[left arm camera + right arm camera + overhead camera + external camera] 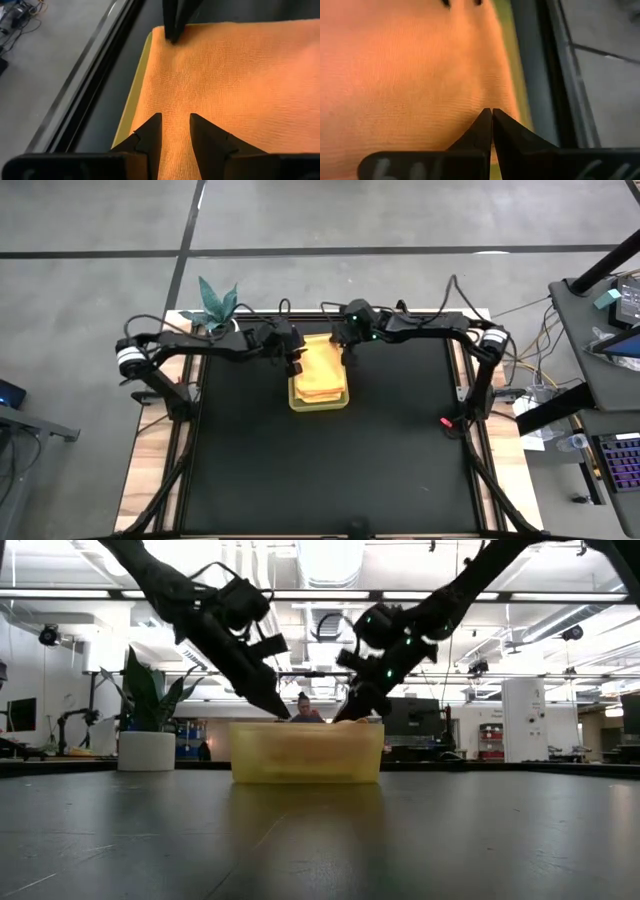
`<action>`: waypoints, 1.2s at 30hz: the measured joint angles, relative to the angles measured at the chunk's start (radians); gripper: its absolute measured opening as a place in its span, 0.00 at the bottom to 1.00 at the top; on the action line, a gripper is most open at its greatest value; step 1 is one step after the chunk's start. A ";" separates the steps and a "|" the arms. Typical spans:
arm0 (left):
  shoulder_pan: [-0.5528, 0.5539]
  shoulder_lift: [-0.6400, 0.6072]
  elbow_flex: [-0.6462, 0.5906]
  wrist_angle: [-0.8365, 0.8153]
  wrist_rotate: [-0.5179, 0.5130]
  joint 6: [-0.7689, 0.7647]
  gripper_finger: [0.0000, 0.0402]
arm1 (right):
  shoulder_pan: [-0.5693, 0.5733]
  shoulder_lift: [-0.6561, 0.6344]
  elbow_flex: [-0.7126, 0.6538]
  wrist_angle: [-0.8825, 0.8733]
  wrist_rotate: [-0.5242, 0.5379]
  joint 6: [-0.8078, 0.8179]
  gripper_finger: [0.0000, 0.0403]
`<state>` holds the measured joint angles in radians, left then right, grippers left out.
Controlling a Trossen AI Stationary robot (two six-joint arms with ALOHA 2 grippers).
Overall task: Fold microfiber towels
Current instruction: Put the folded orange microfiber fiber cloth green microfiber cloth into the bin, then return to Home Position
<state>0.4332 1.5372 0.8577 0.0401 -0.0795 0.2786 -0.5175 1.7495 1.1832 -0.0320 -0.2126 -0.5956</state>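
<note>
one orange towel [322, 372], one tray [318, 402], two tools

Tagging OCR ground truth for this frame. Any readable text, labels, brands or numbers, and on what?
None readable.
Orange towel: plain, no tag or print visible.
Yellow tray: no label visible.
Left tool and right tool: no markings visible.
Room behind the table in the low view: any signs or screens are too small and blurred to read.
</note>
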 joint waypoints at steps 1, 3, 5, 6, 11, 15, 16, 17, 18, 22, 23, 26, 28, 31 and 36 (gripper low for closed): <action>0.002 0.008 0.000 0.005 0.000 -0.001 0.21 | 0.000 0.015 0.003 0.000 0.003 -0.003 0.02; 0.002 0.025 0.000 0.007 0.000 -0.003 0.21 | -0.001 0.040 0.008 -0.001 0.004 -0.004 0.02; 0.005 0.041 0.000 0.003 0.001 -0.007 0.21 | -0.006 0.048 0.012 -0.013 0.003 -0.009 0.02; 0.006 0.049 0.000 0.003 0.001 -0.008 0.21 | -0.007 0.050 0.014 -0.024 0.005 -0.015 0.02; 0.008 0.076 0.000 0.003 0.000 -0.011 0.21 | -0.010 0.052 0.013 -0.056 0.007 -0.026 0.02; 0.008 0.076 0.000 0.004 0.000 -0.011 0.21 | -0.010 0.052 0.019 -0.064 0.008 -0.021 0.02; 0.008 0.071 0.000 0.000 0.000 -0.011 0.21 | -0.010 0.049 0.022 -0.065 0.007 -0.017 0.02; 0.008 0.060 0.000 -0.005 -0.001 -0.011 0.21 | -0.010 0.043 0.022 -0.068 0.008 -0.015 0.02; 0.006 0.044 0.000 -0.011 -0.002 -0.012 0.21 | -0.010 0.034 0.022 -0.076 0.008 -0.009 0.02; -0.022 -0.042 0.000 -0.064 -0.005 -0.013 0.21 | -0.006 -0.045 0.001 -0.089 0.004 0.025 0.02; -0.036 -0.067 0.000 -0.077 -0.005 -0.012 0.21 | -0.003 -0.073 -0.016 -0.086 -0.002 0.031 0.02; -0.088 -0.152 -0.006 -0.094 -0.005 -0.008 0.21 | 0.016 -0.169 -0.084 -0.069 -0.043 0.056 0.02; -0.136 -0.209 -0.023 -0.093 -0.005 0.001 0.21 | 0.036 -0.246 -0.152 -0.026 -0.059 0.080 0.02; -0.217 -0.294 -0.076 -0.055 -0.004 0.013 0.21 | 0.075 -0.365 -0.273 0.053 -0.061 0.113 0.02; -0.338 -0.437 -0.206 0.090 -0.004 0.008 0.21 | 0.146 -0.555 -0.489 0.249 -0.061 0.169 0.02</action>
<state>0.0956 1.1002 0.6522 0.1297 -0.0837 0.2862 -0.3714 1.1945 0.6944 0.2165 -0.2735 -0.4270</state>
